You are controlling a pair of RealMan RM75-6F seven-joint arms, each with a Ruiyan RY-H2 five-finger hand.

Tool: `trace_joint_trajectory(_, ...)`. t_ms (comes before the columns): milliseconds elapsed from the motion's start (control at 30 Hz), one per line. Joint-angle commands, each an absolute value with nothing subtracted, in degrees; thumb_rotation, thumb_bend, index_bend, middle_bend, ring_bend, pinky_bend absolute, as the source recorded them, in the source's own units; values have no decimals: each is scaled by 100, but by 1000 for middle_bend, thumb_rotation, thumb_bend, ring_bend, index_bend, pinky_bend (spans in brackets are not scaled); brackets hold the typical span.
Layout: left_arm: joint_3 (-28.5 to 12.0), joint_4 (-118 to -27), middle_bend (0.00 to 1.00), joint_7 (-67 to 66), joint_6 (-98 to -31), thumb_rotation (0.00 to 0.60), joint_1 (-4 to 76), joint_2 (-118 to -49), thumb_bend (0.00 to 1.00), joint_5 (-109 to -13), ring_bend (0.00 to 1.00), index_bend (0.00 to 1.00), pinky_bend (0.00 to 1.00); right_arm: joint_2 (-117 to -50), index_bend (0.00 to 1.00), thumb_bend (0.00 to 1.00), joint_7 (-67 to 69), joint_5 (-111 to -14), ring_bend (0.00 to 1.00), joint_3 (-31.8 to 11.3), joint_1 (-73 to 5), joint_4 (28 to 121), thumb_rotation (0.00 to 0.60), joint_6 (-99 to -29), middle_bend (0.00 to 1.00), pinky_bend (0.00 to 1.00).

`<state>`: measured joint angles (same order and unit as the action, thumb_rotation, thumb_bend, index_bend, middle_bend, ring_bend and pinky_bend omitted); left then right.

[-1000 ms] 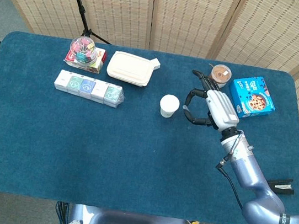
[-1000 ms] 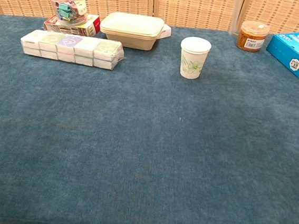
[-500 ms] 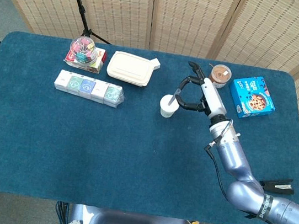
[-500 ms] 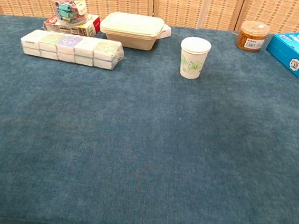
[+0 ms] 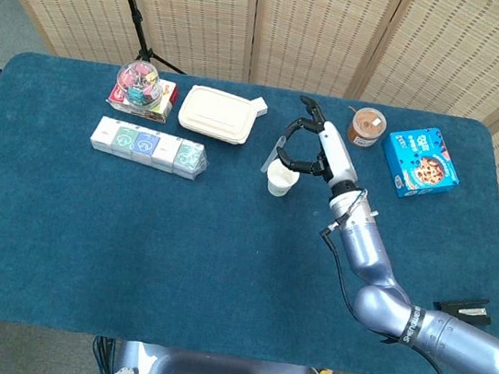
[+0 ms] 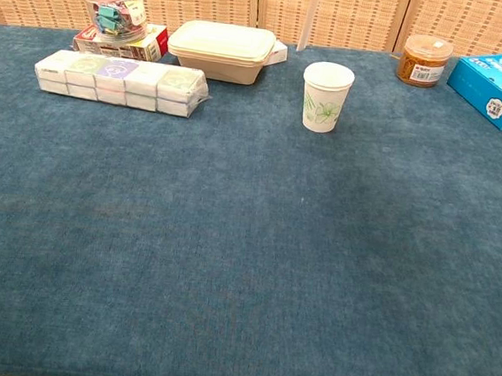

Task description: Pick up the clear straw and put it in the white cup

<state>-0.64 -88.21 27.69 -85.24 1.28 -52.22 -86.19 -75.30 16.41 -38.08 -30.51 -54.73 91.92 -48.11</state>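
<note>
Head view showed the right hand poised just above the white cup, fingers pinching the clear straw (faint against the cloth), its lower end slanting beside the rim, presumably lined up for dropping in.

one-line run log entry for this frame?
phase: insert | right hand: holds clear straw, over white cup | straw: not yet in cup | left hand: only a fingertip in view
</note>
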Motion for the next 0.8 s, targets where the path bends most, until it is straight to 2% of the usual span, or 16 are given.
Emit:
trace_joint_trajectory(33,-61,-8818,0,2769,-8513,600,129,-5224,37,-8620,0,0,0,-7562,576,458,1697,-3854,0,-3024,-5425,9100,600,-4750,48,0)
trace_joint_trajectory(800,-67,-8865,0,2674,-8516,600,105,-5247,37,-8590,0,0,0,-7765,576,458,1989,-4143,0,-2976,-5240,8540,600,-4426,48,0)
